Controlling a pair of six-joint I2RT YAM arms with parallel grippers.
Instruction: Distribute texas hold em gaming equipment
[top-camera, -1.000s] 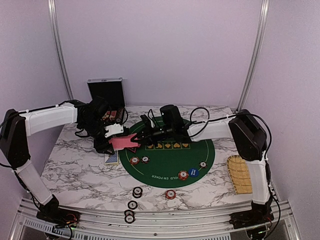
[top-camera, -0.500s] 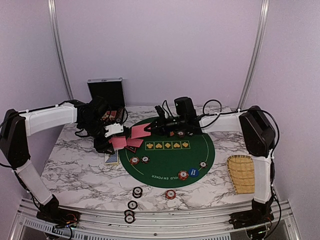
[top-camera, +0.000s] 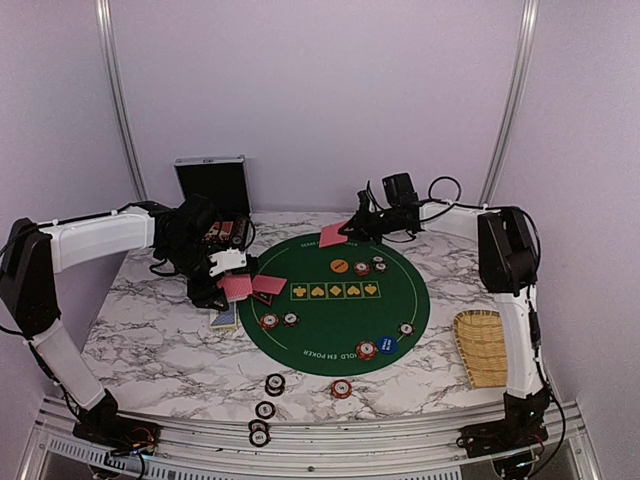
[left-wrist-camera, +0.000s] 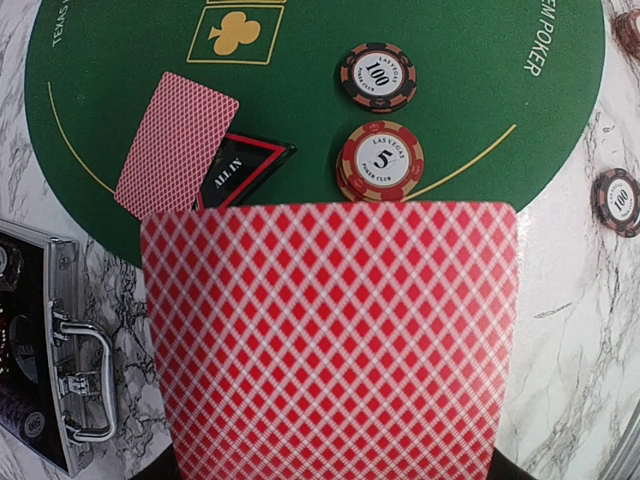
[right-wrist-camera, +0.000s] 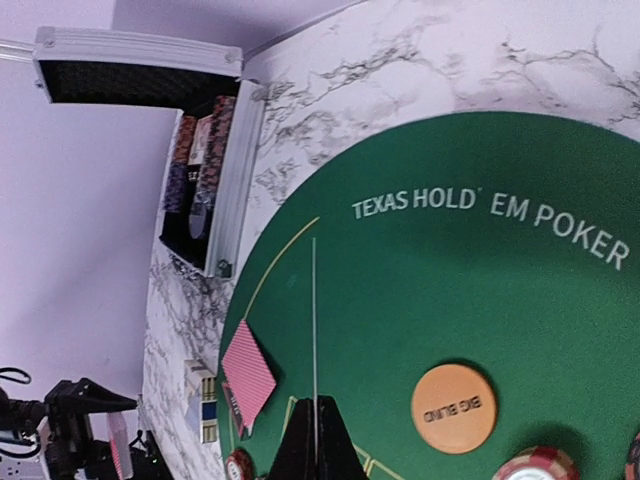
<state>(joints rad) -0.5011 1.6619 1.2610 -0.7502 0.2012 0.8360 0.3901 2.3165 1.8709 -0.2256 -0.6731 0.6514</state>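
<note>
Top view, left edge: the left arm reaches in toward centre-left. Left gripper holding a diamond-backed card, which fills the lower half of the left wrist view. Cannot tell how many cards sit in that grip. Upper left of the marble table: black case, lid up. Just below the gripper, a small blue-and-pale item lies at the mat's edge, too small to identify.

Centre: round green mat. On its left part a flat card lies face down, touching the triangular ALL IN marker. Below these sit a dark 100 chip and a red 5 chip, near each other but apart.

Upper centre: right gripper clamped shut on a pink card at the mat's upper rim. The right wrist view shows that card edge-on, as a thin line. The orange BIG BLIND disc lies flat on the felt below, with three chips just right of it.

Lower right of mat: blue disc beside a red chip. Bottom centre, on marble: loose chips.

Far right: woven tray
</note>
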